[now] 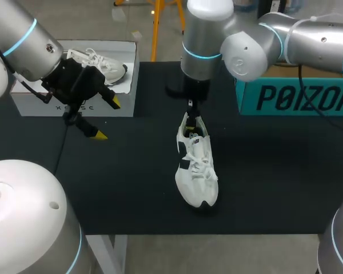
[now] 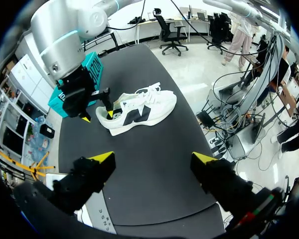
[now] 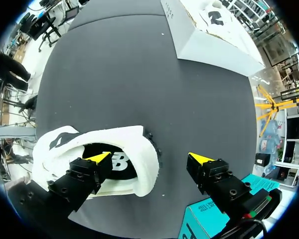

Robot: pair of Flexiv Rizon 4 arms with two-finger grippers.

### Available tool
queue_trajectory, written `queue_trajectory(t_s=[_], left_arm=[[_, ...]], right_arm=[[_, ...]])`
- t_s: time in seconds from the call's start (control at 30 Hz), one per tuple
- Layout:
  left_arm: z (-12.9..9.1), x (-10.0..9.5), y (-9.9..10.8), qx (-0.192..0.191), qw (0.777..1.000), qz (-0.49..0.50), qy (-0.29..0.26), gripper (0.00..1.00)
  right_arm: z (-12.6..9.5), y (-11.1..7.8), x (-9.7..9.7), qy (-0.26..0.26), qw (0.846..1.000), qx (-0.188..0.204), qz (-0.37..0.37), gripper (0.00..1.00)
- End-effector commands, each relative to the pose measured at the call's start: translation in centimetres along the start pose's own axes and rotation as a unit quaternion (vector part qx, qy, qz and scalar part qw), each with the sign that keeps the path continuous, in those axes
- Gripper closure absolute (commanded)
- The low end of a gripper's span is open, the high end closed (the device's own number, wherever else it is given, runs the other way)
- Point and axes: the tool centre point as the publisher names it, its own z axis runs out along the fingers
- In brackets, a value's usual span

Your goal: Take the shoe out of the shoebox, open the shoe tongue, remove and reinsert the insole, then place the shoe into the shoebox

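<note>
Head view: 1 white shoe (image 1: pixel 197 168) stands on its sole near the middle of the black surface (image 1: pixel 131 188), outside the shoebox, heel toward the far edge and toe toward the near edge. The white shoebox (image 1: pixel 74 105) sits open at the far left corner of the surface with a second white shoe (image 1: pixel 103 65) inside it. A teal box (image 1: pixel 297 94) stands at the far right.

Right gripper (image 1: pixel 191 121): it points down at the heel of the shoe. In the right wrist view its 2 fingers (image 3: pixel 98 159) are set wide apart around the back of the heel collar. 1 yellow tip sits inside the shoe opening above the dark insole (image 3: pixel 120 164). The other tip is outside, well apart from the heel, so the shoe (image 3: pixel 139 144) is not clamped.

Left gripper (image 1: pixel 107 119): it hangs above the surface just in front of the shoebox, well apart from the shoe. In the left wrist view its fingers (image 2: pixel 104 158) are spread wide with nothing between them and nothing touched. The shoe (image 2: pixel 139 109) lies ahead of them, and the right gripper (image 2: pixel 95 110) is at its heel.
</note>
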Motion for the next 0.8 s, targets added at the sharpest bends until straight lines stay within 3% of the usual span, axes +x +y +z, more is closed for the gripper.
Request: queue_trajectory(t_s=[0.03, 0.1, 0.13, 0.17, 0.2, 0.23, 0.8], left_arm=[[0.0, -0.1, 0.0, -0.002, 1.000, -0.001, 0.002, 0.00], [0.0, -0.1, 0.0, -0.002, 1.000, -0.001, 0.002, 0.00], [0.0, -0.1, 0.0, -0.002, 1.000, -0.001, 0.002, 0.00], [0.0, -0.1, 0.0, -0.002, 1.000, -0.001, 0.002, 0.00], [0.0, -0.1, 0.0, -0.002, 1.000, -0.001, 0.002, 0.00], [0.0, -0.1, 0.0, -0.002, 1.000, -0.001, 0.002, 0.00], [0.0, -0.1, 0.0, -0.002, 1.000, -0.001, 0.002, 0.00]], right_arm=[[1.0, 0.0, -0.6, 0.006, 1.000, -0.001, 0.001, 0.00], [0.9, -0.1, -0.7, 0.006, 1.000, -0.001, -0.001, 0.02], [0.9, -0.2, -0.8, 0.005, 1.000, 0.000, 0.001, 0.22], [0.8, -0.2, -0.8, 0.004, 1.000, 0.001, 0.001, 0.48], [0.7, -0.3, -0.9, 0.004, 1.000, 0.001, 0.000, 0.62], [0.6, -0.3, -0.9, 0.004, 1.000, 0.001, 0.002, 1.00], [-2.1, -0.5, 1.3, -0.020, 1.000, 0.006, -0.007, 1.00]])
